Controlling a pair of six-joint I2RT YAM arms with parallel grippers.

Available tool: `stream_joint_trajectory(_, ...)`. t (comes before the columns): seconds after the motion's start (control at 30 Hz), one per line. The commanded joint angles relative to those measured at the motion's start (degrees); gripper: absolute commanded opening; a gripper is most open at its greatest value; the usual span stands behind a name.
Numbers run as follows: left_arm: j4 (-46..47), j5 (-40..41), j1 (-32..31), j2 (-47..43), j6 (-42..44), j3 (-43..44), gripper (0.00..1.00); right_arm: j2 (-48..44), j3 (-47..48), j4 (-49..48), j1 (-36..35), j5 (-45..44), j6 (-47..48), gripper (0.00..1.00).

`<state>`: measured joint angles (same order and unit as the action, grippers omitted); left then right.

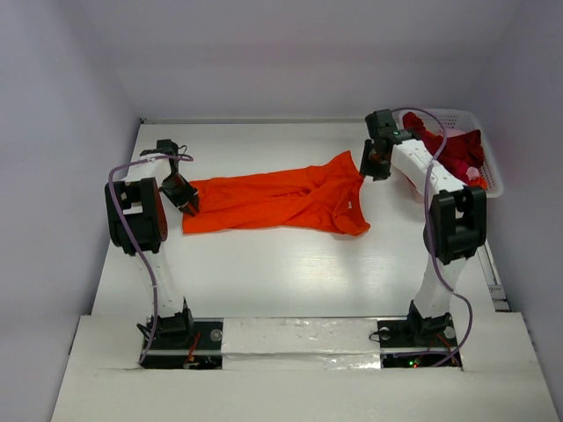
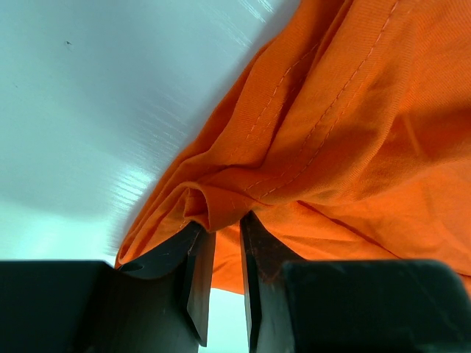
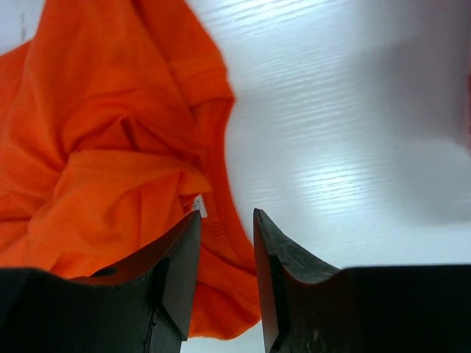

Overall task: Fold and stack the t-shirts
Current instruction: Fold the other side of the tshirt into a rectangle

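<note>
1. My left end effector (image 1: 188,205) is clamped on a fold at the left end of the orange t-shirt (image 1: 273,200).
2. The shirt lies on the surface (image 1: 290,272), long axis running left to right between the arms.
3. My right end effector (image 1: 373,169) has its jaws apart on nothing, and the collar end lies just to its left.

A white table (image 1: 264,281) carries a spread orange t-shirt (image 1: 273,202) and a white basket (image 1: 457,114).

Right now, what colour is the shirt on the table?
The shirt is bright orange, clearest in the top external view.
</note>
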<state>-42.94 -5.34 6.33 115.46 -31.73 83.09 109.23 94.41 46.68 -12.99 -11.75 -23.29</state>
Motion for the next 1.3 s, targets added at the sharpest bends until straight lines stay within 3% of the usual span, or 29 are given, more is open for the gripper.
stream_joint_trajectory(0.0,-0.22,1.83,-0.18,-1.82,0.79,0.76,0.16,-5.69,-2.37,-1.32,-4.83,2.34,1.58,0.40)
stream_joint_trajectory(0.27,0.48,2.09,-0.18,-1.73,0.53,-0.12,0.16,-10.17,-10.29,-1.50,-14.86,1.72,-2.55,0.39)
stream_joint_trajectory(1.27,1.01,1.56,-0.18,-2.43,0.44,-1.09,0.16,-5.61,-14.34,-3.87,-18.30,0.32,-2.99,0.39)
